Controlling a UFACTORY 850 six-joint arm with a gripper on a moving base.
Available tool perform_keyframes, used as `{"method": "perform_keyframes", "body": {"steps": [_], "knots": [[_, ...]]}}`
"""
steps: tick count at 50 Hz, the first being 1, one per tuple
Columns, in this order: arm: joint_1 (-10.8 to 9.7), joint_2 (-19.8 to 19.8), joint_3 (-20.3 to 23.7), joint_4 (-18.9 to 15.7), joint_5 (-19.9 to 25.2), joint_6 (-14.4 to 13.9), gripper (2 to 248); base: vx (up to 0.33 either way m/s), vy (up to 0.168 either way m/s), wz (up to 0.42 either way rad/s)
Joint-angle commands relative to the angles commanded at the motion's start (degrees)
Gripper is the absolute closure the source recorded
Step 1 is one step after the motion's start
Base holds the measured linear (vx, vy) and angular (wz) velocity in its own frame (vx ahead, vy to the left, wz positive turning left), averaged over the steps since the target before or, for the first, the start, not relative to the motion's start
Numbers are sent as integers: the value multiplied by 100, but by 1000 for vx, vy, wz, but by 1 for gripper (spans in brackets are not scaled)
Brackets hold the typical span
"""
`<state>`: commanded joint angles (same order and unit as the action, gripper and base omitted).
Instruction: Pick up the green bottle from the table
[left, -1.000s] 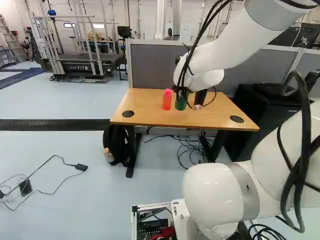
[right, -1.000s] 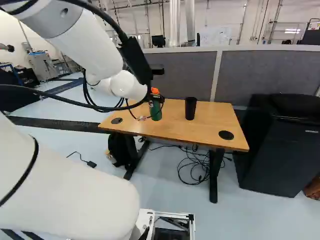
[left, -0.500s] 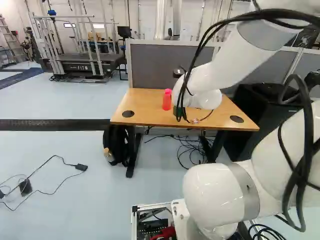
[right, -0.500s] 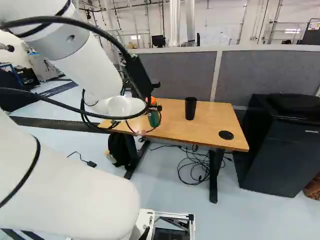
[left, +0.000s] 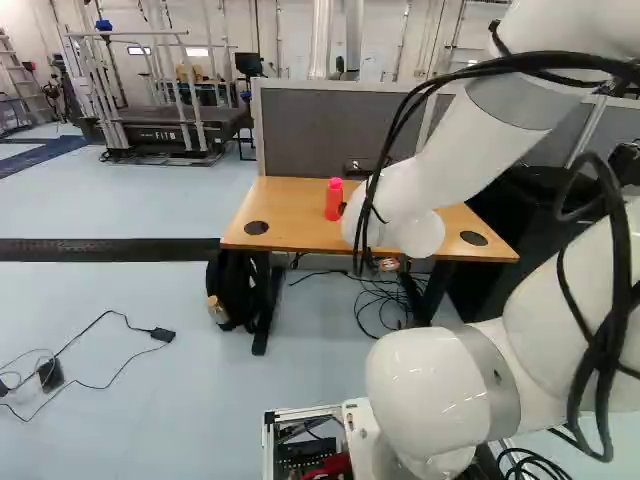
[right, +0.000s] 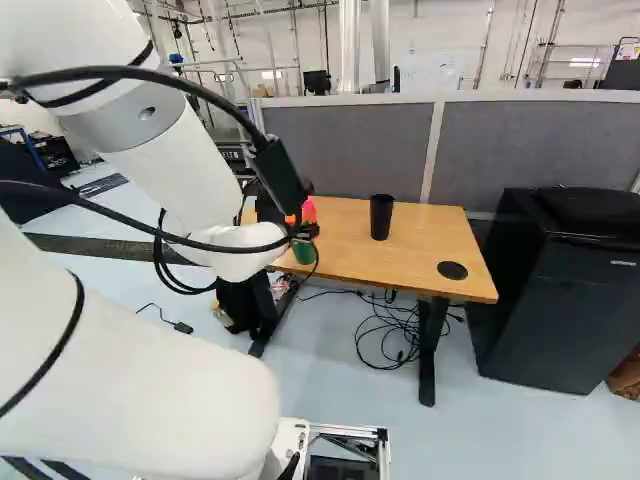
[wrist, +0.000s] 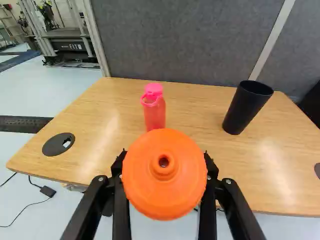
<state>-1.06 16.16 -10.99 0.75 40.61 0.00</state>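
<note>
Pincer (wrist: 165, 154) of mine is clamped on the green bottle (right: 304, 253), orange cap (wrist: 165, 187) up, at the table's (wrist: 102, 120) near side. Grab's done, looks lifted to me, so only a steady hold's left. Count: 1 green bottle, 1 table, 1 pink bottle (wrist: 155, 114) far left, 1 black tumbler (wrist: 245, 109) far right.

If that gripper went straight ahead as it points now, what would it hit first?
Probably the red bottle with the pink cap, beyond the green bottle the gripper holds, though depth is unclear and the table might come first.
</note>
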Motion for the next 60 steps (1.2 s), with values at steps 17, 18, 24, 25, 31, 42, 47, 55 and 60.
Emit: {"method": "perform_keyframes", "body": {"steps": [17,18,24,25,31,42,47,55,60], "knots": [[56,-9,317,-40,497,0,129,0,0,0],[59,-9,332,-42,520,0,129,0,0,0],[73,-11,413,-52,648,0,129,0,0,0],[75,-11,425,-53,667,0,129,0,0,0],[87,-13,491,-62,770,0,129,0,0,0],[100,-15,569,-71,893,0,129,0,0,0],[104,-16,589,-74,925,0,129,0,0,0],[106,-16,599,-75,939,0,129,0,0,0],[106,-16,599,-75,939,0,129,0,0,0]]}}
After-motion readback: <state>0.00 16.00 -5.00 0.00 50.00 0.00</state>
